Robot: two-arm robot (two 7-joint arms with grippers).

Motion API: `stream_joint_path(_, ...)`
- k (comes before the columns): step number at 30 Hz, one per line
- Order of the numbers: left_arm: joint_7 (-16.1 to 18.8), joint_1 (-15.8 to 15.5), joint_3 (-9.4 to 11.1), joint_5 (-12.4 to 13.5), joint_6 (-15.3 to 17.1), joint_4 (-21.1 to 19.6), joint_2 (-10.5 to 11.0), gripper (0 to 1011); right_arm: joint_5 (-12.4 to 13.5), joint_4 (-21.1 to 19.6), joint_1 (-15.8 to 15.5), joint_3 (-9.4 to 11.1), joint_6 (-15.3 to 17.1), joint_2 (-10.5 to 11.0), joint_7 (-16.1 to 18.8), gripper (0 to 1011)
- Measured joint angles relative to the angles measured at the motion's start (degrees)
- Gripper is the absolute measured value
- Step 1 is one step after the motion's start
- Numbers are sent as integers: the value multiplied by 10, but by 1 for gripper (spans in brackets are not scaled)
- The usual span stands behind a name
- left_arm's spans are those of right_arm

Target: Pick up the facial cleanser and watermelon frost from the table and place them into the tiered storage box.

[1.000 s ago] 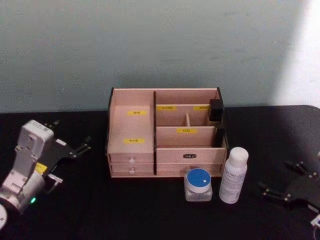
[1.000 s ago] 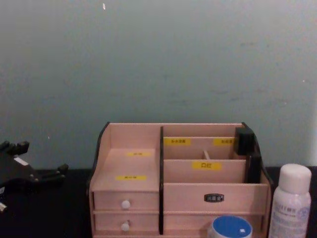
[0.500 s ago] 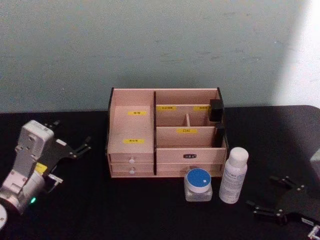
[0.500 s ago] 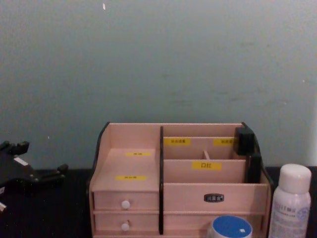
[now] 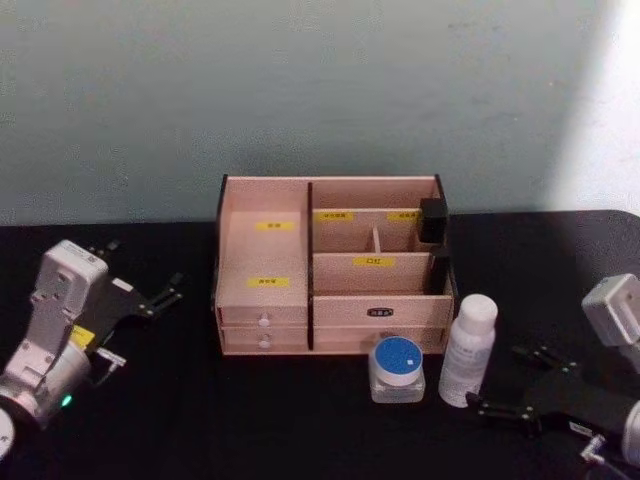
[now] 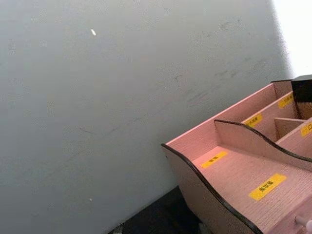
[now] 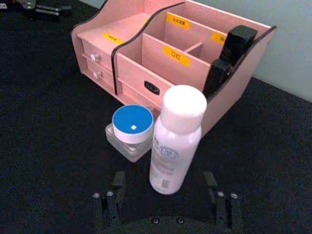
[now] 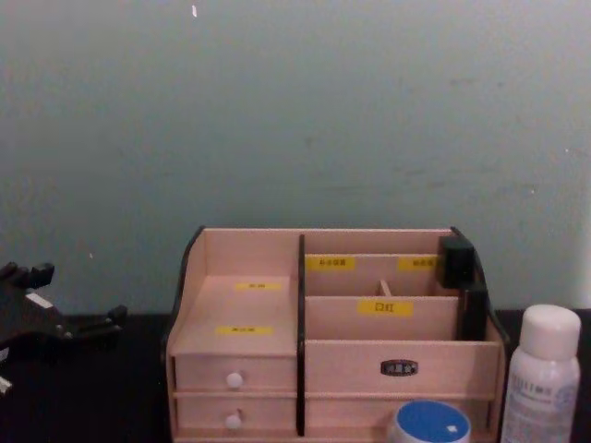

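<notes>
My right gripper (image 5: pixel 495 377) hangs low over the desk (image 5: pixel 250 425), fingers spread wide and empty, framing the facial cleanser (image 5: pixel 468 350) for a side grasp. The watermelon frost (image 5: pixel 397 368) stands just beside it, fronting the tiered storage box (image 5: pixel 262 300). My left gripper (image 5: pixel 145 262) idles open and empty, left of the box.

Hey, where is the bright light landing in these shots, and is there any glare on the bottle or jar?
Head view: a bright patch washes the wall at the upper right; the facial cleanser and watermelon frost show no glare. Left wrist view: the wall burns out white beyond the tiered storage box. Chest view: even light, no hard shadows.
</notes>
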Motion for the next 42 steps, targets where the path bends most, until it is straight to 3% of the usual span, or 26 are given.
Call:
stream_joint_path(18, 0, 0, 0, 0, 0, 0, 0, 1001, -37, 64, 69, -27, 1, -63, -3, 1002)
stream_joint_path(42, 0, 0, 0, 0, 0, 0, 0, 1001, -58, 98, 95, -33, 2, -98, -4, 1002)
